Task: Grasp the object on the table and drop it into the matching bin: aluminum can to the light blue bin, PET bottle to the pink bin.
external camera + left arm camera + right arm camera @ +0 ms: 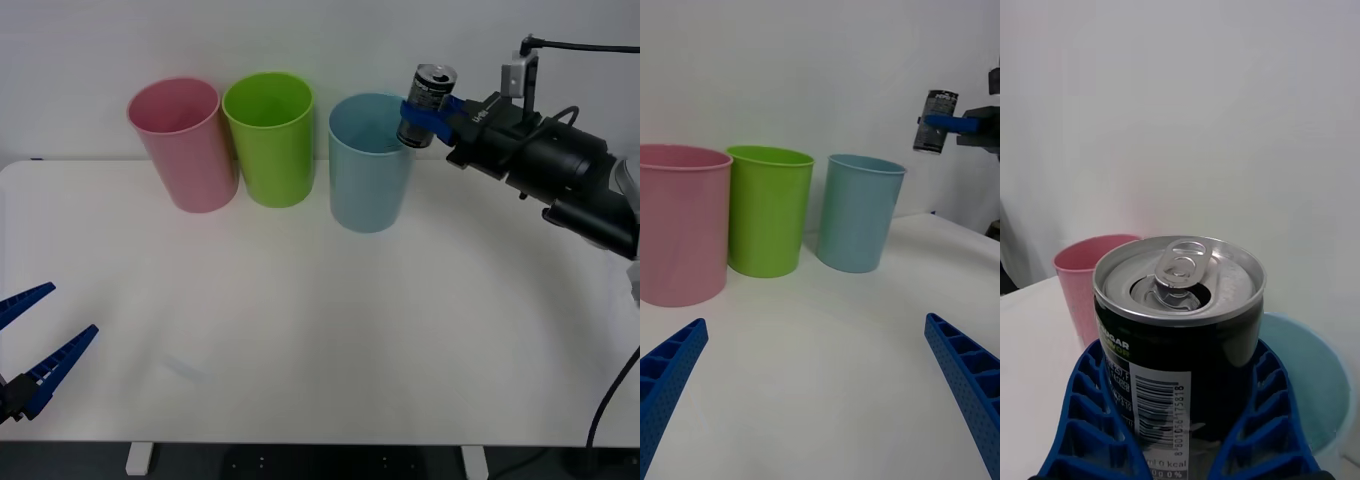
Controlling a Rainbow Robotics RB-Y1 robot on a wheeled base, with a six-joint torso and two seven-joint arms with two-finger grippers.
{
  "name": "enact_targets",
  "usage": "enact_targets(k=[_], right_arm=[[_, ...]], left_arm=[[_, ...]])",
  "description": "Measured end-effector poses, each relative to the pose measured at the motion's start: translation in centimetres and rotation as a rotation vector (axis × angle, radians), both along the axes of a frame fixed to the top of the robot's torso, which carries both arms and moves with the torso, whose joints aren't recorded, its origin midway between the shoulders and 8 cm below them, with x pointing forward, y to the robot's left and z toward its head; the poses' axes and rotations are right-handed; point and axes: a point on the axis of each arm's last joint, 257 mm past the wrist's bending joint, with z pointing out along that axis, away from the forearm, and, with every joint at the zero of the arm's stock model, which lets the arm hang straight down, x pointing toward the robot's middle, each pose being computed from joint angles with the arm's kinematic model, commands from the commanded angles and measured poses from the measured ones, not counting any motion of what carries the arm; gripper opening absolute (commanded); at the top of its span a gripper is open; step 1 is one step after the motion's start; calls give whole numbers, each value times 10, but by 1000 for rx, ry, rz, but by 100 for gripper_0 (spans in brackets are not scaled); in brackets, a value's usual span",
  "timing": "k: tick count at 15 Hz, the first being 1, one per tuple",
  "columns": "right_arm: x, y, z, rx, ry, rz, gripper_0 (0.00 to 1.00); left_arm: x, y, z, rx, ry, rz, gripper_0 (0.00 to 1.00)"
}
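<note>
The right hand point(422, 112) pinches the aluminum can point(428, 104) between its 2 blue ribbed fingers point(1090, 420), holding it in the air above the table point(300, 330), over the right side of the light blue bin's point(368, 175) rim; the can stands close to upright, tilted a little, its shiny pull-tab top facing up and its opening already punched in; in the right wrist view the can's dark label with a barcode sits between the fingers, with the light blue bin's open mouth point(1311, 375) below and beyond it and the pink bin point(1082, 281) farther off.

3 bins stand in a row near the table's far edge; the pink bin point(184, 143) is toward the far-left side, the lime green bin point(269, 137) just beside it, and the light blue bin next, toward the middle-right of the far edge; all 3 are upright with open mouths.

The left hand point(35, 362) is held level, well above the table's near-left part, its 2 blue fingers point(970, 390) spread wide apart and gripping nothing; from its wrist view the can point(935, 121) shows held high, above and a little to the side of the light blue bin point(859, 212).
</note>
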Motion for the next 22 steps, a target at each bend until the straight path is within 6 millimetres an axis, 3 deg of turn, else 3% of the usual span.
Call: enact_targets(k=[11,20,21,22], right_arm=[[75,45,8,-8,12,-141,0],[82,50,8,-4,1,-185,0],[83,49,9,-1,1,-187,6],[83,48,9,1,1,-189,66]], left_arm=[[0,0,0,0,0,0,100],[0,0,0,0,0,0,100],[0,0,0,0,0,0,100],[0,0,0,0,0,0,100]])
